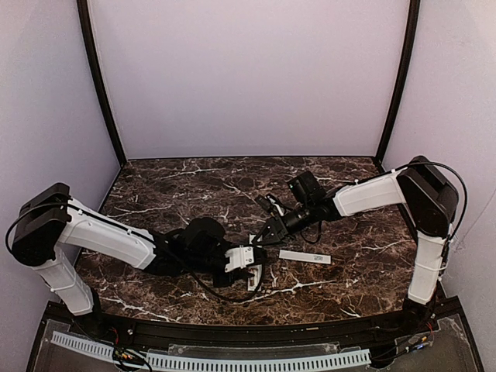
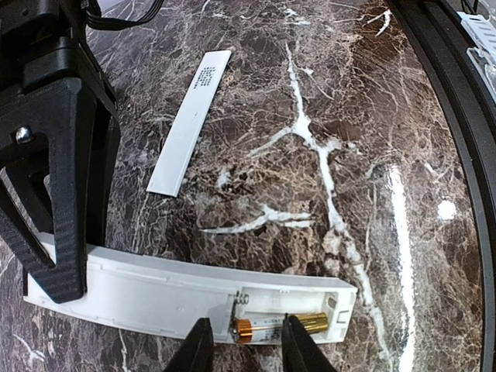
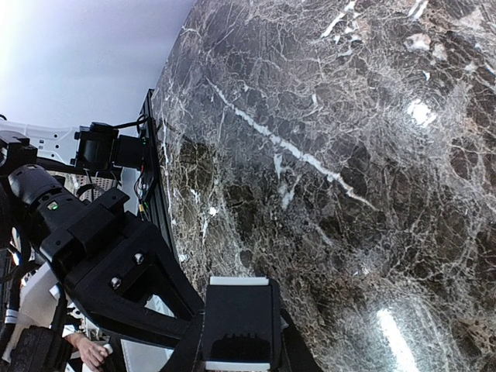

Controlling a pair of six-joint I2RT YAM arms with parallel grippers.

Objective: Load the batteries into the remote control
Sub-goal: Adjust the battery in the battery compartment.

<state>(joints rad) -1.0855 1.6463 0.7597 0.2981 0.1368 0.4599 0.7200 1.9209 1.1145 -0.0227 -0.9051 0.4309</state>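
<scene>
Directly between the tips of the left pincer (image 2: 246,324), which are set apart, a battery (image 2: 267,326) is seen lying lengthwise in the open bay (image 2: 310,302) at one end of the remote (image 2: 155,291). Whether the tips touch it cannot be told; one tip crosses in front of it. The battery is judged to be seated or nearly so, and a small spring (image 2: 243,298) is seen just beside one end. No second battery is shown. At the remote's far end from this pincer, the right pincer (image 3: 240,335) is closed on the bar, which appears to rest on the table (image 2: 372,155). Beyond the remote, well apart, the cover (image 2: 190,124) lies flat.

Several faults are to be feared. If the battery is pressed at one end only, it may be tipped up by the spring and flicked out of the bay. If it is pushed along rather than down, the remote may be dragged through the right pincer's hold, since only its end is held and the long bar can pivot. If the tips are lifted carelessly, the battery may be caught and drawn out. Polarity cannot be checked from these views, so a wrong-way fit may go unnoticed.
</scene>
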